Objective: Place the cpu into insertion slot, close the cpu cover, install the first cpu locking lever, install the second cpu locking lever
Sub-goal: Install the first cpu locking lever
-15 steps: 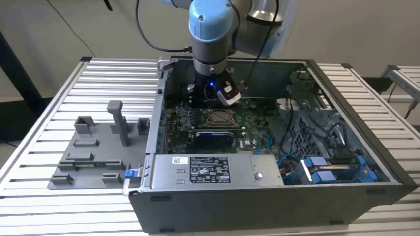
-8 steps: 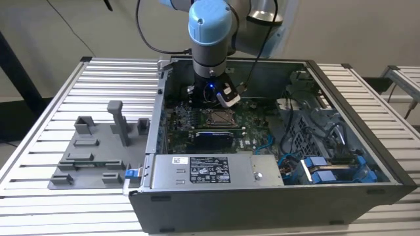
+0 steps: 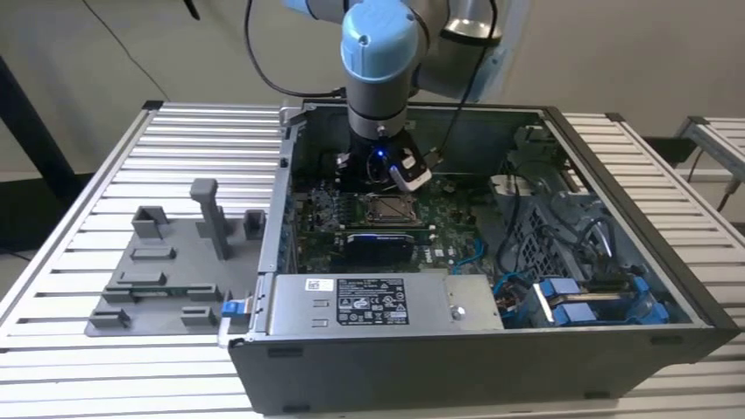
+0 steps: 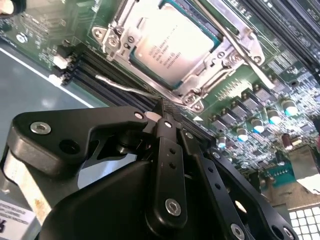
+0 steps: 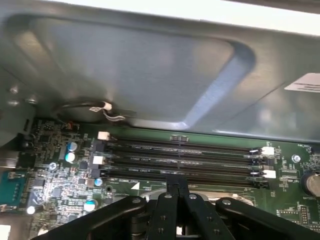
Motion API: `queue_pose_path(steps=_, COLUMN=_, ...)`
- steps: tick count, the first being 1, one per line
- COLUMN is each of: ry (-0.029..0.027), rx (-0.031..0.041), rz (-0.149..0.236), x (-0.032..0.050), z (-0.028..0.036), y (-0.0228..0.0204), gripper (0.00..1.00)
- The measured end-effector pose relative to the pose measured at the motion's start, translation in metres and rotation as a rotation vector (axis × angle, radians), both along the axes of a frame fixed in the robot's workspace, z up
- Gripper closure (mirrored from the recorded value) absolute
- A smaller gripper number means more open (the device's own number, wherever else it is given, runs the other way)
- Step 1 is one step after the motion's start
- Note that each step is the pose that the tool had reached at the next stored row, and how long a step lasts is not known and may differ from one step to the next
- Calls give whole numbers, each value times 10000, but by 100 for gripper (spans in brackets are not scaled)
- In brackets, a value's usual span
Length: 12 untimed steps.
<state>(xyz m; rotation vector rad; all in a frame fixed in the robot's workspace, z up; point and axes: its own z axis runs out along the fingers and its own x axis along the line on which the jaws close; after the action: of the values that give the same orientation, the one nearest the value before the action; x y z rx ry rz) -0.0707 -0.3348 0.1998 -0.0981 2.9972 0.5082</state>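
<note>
**CPU seated, cover down, gripper parked at the socket edge**

So here's where things stand. In the exterior view the arm (image 3: 379, 61) reaches down from the top centre of the frame into the open computer case (image 3: 652, 218), and the gripper (image 3: 390, 170) sits low over the green motherboard (image 3: 448, 231), just above the insertion slot (image 3: 388, 208) in the middle of the picture. A grey power supply box (image 3: 372, 301) with a white label lies along the case's near wall, and a grey fixture plate (image 3: 174, 271) rests on the ribbed table (image 3: 93, 175) toward the left of the frame.

The second wrist view is the good one. The cpu (image 4: 172, 42) lies flat in its socket in the upper middle of the frame, metal top facing up. The cpu cover (image 4: 212, 75) is folded down around it, framing the chip. A thin locking lever (image 4: 125, 86) runs along the socket's lower left edge, and the gripper's tip (image 4: 164, 114) comes right up against the cover's corner there. The jaws look pressed together, with no gap between the fingers that I can see.

The first wrist view shows the 4 black memory slots (image 5: 180, 160) across the middle, with the case's grey metal wall (image 5: 150, 65) above them.
</note>
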Motion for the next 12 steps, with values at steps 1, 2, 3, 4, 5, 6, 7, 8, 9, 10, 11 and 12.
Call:
queue_pose_path(steps=1, ry=0, rx=0, rz=0, x=14, z=-1, y=0, gripper=89)
queue_pose_path(steps=2, ry=0, rx=-1, rz=0, x=29, z=-1, y=0, gripper=89)
queue_pose_path(steps=3, ry=1, rx=-1, rz=0, x=44, z=-2, y=0, gripper=89)
queue_pose_path(steps=4, ry=0, rx=0, rz=1, x=59, z=-3, y=0, gripper=89)
queue_pose_path(steps=5, ry=0, rx=0, rz=1, x=74, z=-4, y=0, gripper=89)
queue_pose_path(steps=6, ry=0, rx=0, rz=1, x=88, z=-5, y=0, gripper=89)
queue_pose_path(steps=7, ry=0, rx=0, rz=1, x=102, z=-6, y=0, gripper=89)
queue_pose_path(steps=8, ry=0, rx=0, rz=0, x=115, z=-7, y=0, gripper=89)
queue_pose_path(steps=9, ry=0, rx=0, rz=0, x=128, z=-8, y=0, gripper=89)
queue_pose_path(steps=10, ry=0, rx=0, rz=0, x=142, z=-9, y=0, gripper=89)
queue_pose_path(steps=11, ry=0, rx=0, rz=0, x=156, z=-10, y=0, gripper=89)
queue_pose_path(steps=12, ry=0, rx=0, rz=0, x=169, z=-11, y=0, gripper=89)
